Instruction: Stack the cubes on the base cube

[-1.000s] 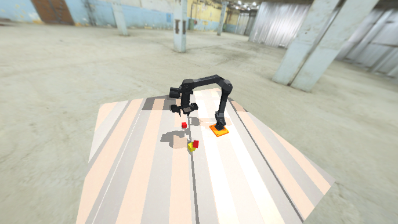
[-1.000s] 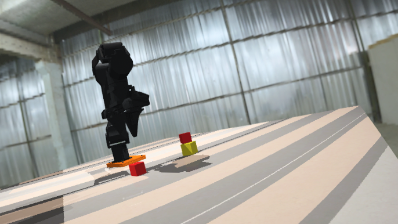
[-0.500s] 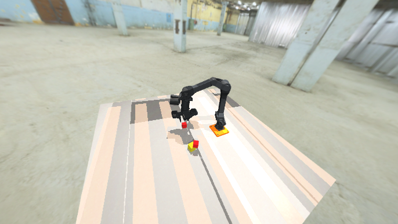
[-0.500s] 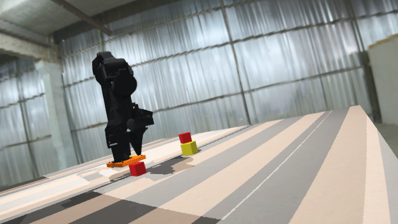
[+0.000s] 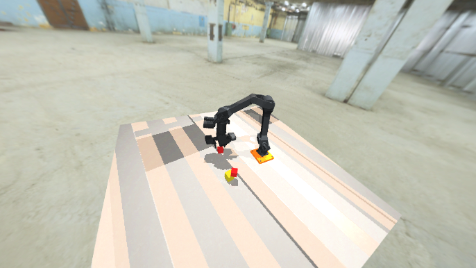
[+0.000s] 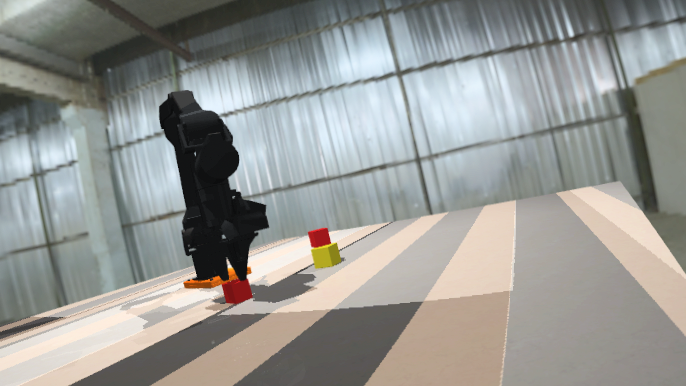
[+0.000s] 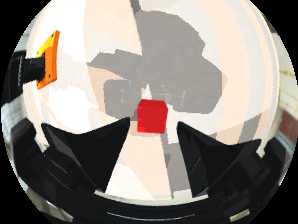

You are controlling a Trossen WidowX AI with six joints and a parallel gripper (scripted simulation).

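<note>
A yellow base cube (image 5: 228, 176) (image 6: 326, 256) stands on the striped table. One red cube (image 5: 234, 172) (image 6: 319, 237) rests on its top, toward one corner, and looks level. The other red cube (image 5: 220, 150) (image 6: 237, 292) (image 7: 152, 117) sits on the table near the arm's base. My gripper (image 5: 221, 146) (image 6: 234, 278) (image 7: 153, 123) points down just above this second red cube. Its fingers are open, one to each side of the cube in the wrist view, and hold nothing. The yellow cube and the red cube on it are out of the wrist view.
The arm's orange base plate (image 5: 257, 156) (image 6: 200, 284) (image 7: 49, 65) lies close to the second red cube, at the left in the wrist view. The arm's shadow falls across the striped table (image 5: 194, 222) (image 6: 460, 350). The yellow cube stands some way from the gripper.
</note>
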